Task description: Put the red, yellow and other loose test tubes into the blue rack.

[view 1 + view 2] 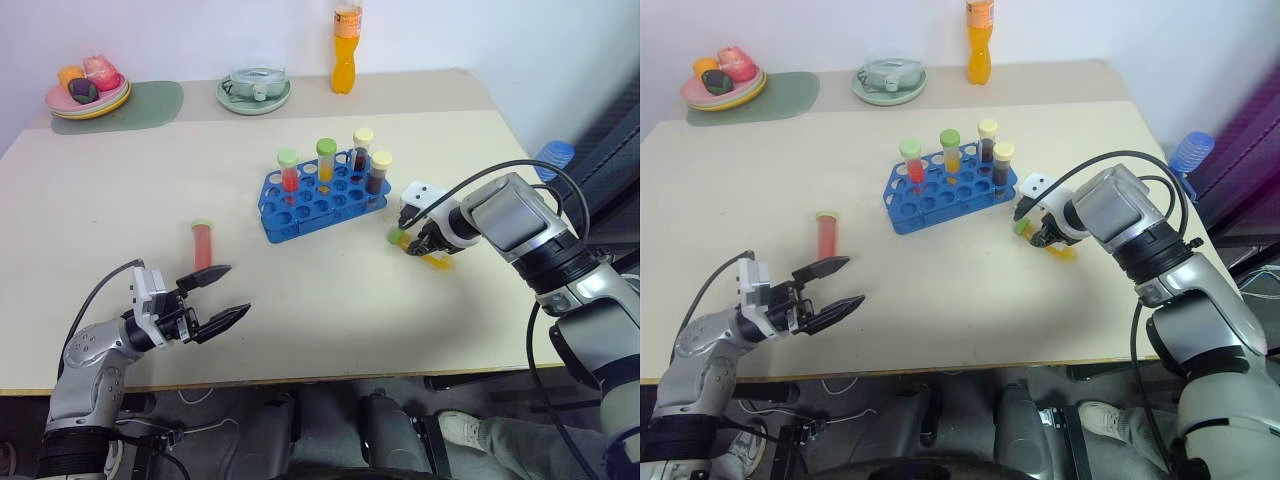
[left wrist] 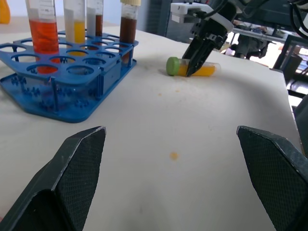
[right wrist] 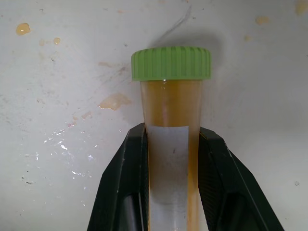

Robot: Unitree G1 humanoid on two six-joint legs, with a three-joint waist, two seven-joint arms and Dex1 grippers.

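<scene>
R gripper (image 1: 418, 243) clamped on yellow-orange tube (image 3: 172, 144) lying on table (image 1: 120, 190) nr right edge, beside blue rack (image 1: 320, 200) w/ four tubes upright; red tube (image 1: 202, 243) lies loose toward left edge; L gripper (image 1: 215, 296) wide, empty, nr front edge.

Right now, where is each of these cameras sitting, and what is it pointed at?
Head, both eyes: look down over the table, blue rack and red tube; both arms show.
Left wrist: level across the table, past the open left gripper.
Right wrist: steeply down; right gripper shut on the yellow tube.
Left wrist and head views share rack, yellow tube, right gripper.
</scene>
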